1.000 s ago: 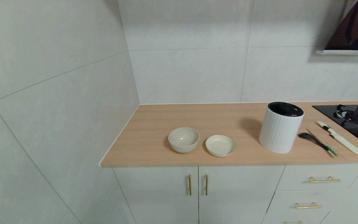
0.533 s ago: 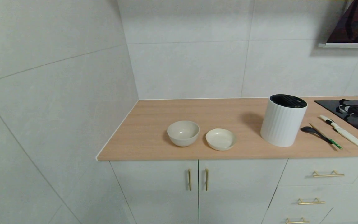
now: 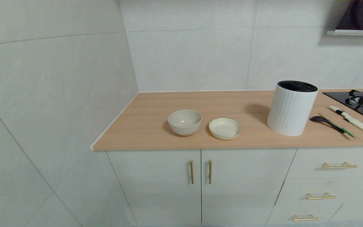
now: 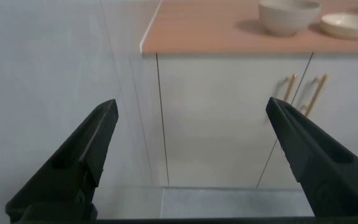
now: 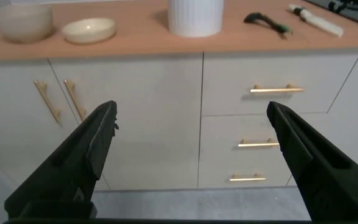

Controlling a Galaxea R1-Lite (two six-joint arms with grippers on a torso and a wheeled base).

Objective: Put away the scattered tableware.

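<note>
Bowls: cream round bowl (image 3: 185,122) and shallow cream dish (image 3: 224,128) sat side by side on the wooden countertop (image 3: 150,126)
Cutlery: black spoon (image 3: 323,121) and white knife (image 3: 354,125) lay right of the ribbed white holder (image 3: 292,108)
Grippers: left gripper (image 4: 191,109) and right gripper (image 5: 191,111) were both spread wide

You face a corner of large pale grey wall tiles (image 3: 187,60), evenly lit. A light wooden worktop (image 3: 225,101) runs along the back wall, over two white cabinet doors (image 3: 162,186) with slim brass handles (image 3: 191,171). White drawers (image 3: 307,164) stand beside them. At the right edge you see a black glass gas hob (image 3: 354,101) beneath a dark slanted extractor hood (image 3: 361,15). The floor (image 4: 229,202) is grey.
</note>
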